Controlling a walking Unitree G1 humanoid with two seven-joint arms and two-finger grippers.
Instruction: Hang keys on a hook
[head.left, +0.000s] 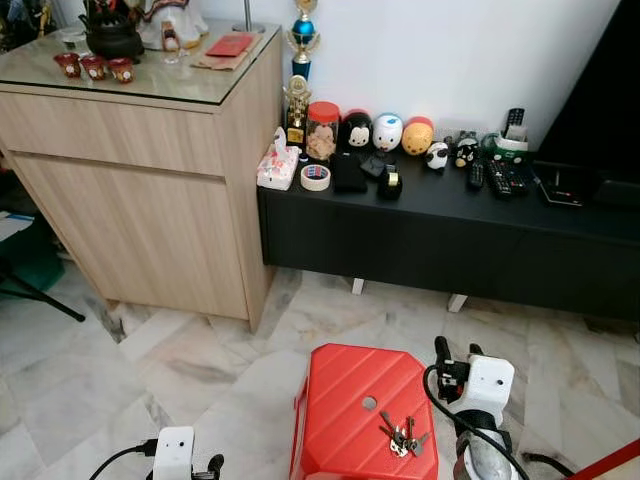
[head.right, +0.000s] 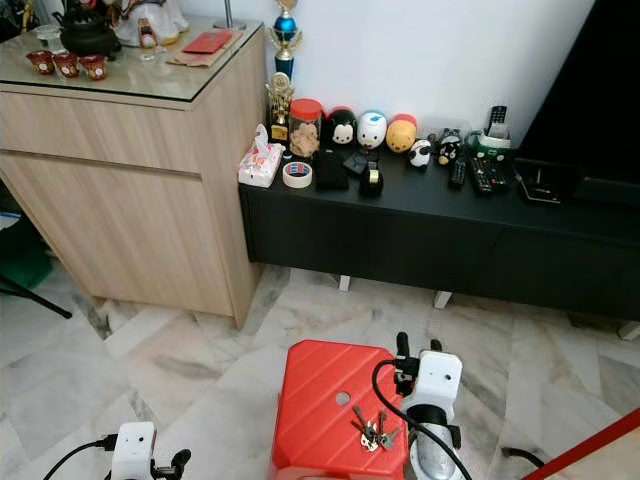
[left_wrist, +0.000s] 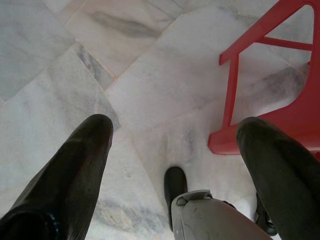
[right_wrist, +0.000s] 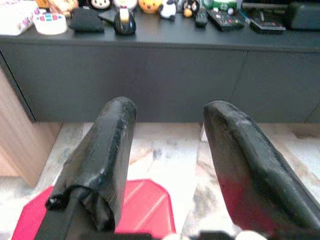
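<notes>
**Red stool carries the keys; pick not yet made**

Red plastic stool (head.left: 362, 410) is seen on the marble floor (head.left: 200, 370), with the keys (head.left: 403, 436) lying loose on its top near the right edge, beside the centre hole. The bunch is untouched, so the grasp step is judged still ahead.

Right pincer (right_wrist: 170, 150) is raised just right of the stool, fingers spread apart and empty, aimed forward at the black counter (head.left: 450, 215) rather than down at the keys; a tilt downward would be needed before closing. Placement beside the keys is judged as a pre-grasp staging pose.

Left pincer (left_wrist: 175, 150) is held low over the floor left of the stool, fingers wide apart, nothing between them; it appears idle.

No hook can be made out. Clutter on the counter (tape roll (head.left: 315, 177), remotes (head.left: 505, 175)) is well apart from the keys.
</notes>
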